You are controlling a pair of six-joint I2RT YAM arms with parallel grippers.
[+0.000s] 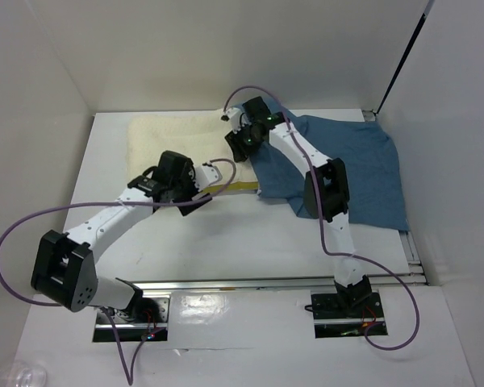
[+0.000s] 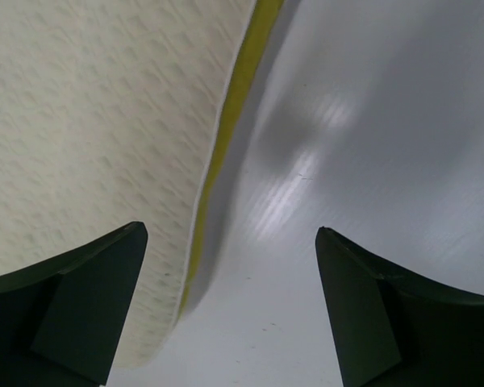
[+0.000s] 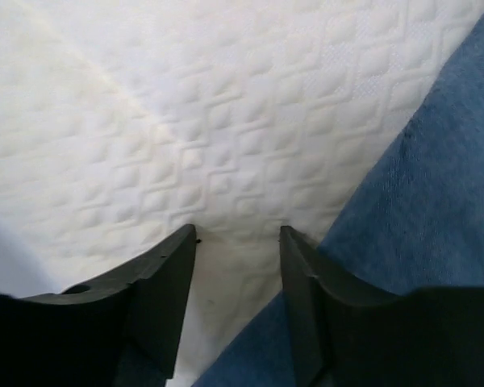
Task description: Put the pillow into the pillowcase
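The cream pillow [image 1: 169, 137] lies flat at the back left of the table. Its right end meets the dusty-blue pillowcase [image 1: 347, 169], which lies spread and wrinkled at the back right. My left gripper [image 1: 200, 197] is open and empty at the pillow's front edge. In the left wrist view [image 2: 228, 230] one finger is over the pillow [image 2: 89, 121] and the other over bare table, astride the yellow seam [image 2: 226, 113]. My right gripper [image 1: 240, 145] is at the pillow's right end. In the right wrist view [image 3: 238, 230] its jaws are half closed, tips just above the pillow [image 3: 185, 105], with the pillowcase [image 3: 436, 210] beside and under them.
White walls close in the table [image 1: 250, 242] on the left, back and right. A metal rail [image 1: 290, 282] runs along the near edge by the arm bases. A clear plastic object [image 1: 16, 375] lies at the bottom left, off the table.
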